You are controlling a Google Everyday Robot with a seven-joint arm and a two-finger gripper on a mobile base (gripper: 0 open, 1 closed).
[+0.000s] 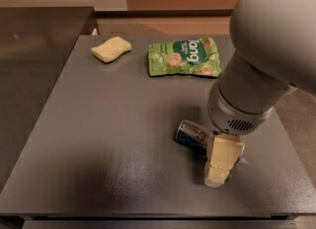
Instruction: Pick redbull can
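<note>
The redbull can (193, 135) lies on its side on the dark grey table (108, 144), right of centre. Its silver rim and blue-silver end point left; its right part is hidden behind my gripper. My gripper (220, 166), with cream-coloured fingers, hangs down from the large grey arm (261, 65) and sits over the can's right end, close to the table top. Whether it touches the can I cannot tell.
A green snack bag (184, 57) lies flat at the back centre. A pale yellow sponge (111, 49) lies at the back left. A darker counter (34, 50) adjoins the table on the left. The table's front edge runs just below my gripper.
</note>
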